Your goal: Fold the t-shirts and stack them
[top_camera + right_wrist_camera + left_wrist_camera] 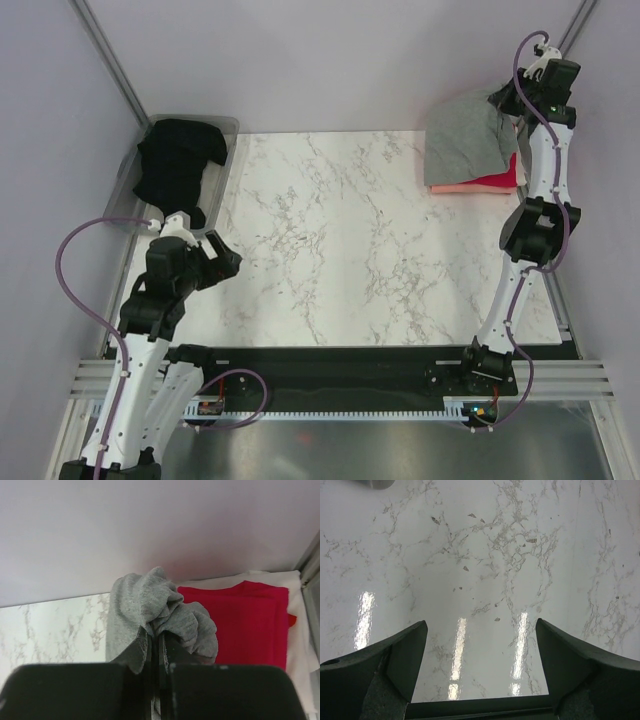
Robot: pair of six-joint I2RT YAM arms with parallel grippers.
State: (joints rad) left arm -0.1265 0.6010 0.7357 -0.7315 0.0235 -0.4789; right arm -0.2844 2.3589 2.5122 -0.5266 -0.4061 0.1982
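Note:
A heather-grey t-shirt (pixel 465 140) hangs over the red t-shirt (pixel 502 181) and the salmon-pink one (pixel 450 187) at the table's far right corner. My right gripper (pixel 505 100) is shut on a bunched edge of the grey t-shirt (pixel 150 612) and holds it above the red one (pixel 240 622). A black t-shirt (pixel 178 165) is heaped in the clear plastic bin (pixel 226 126) at the far left. My left gripper (pixel 228 262) is open and empty, well above bare marble (pixel 480 580) in front of the bin.
The marble tabletop (pixel 340 240) spans the middle. Grey walls stand close behind the stack and the bin. White cloth (pixel 300 630) shows under the red t-shirt. A metal rail (pixel 330 378) runs along the near edge.

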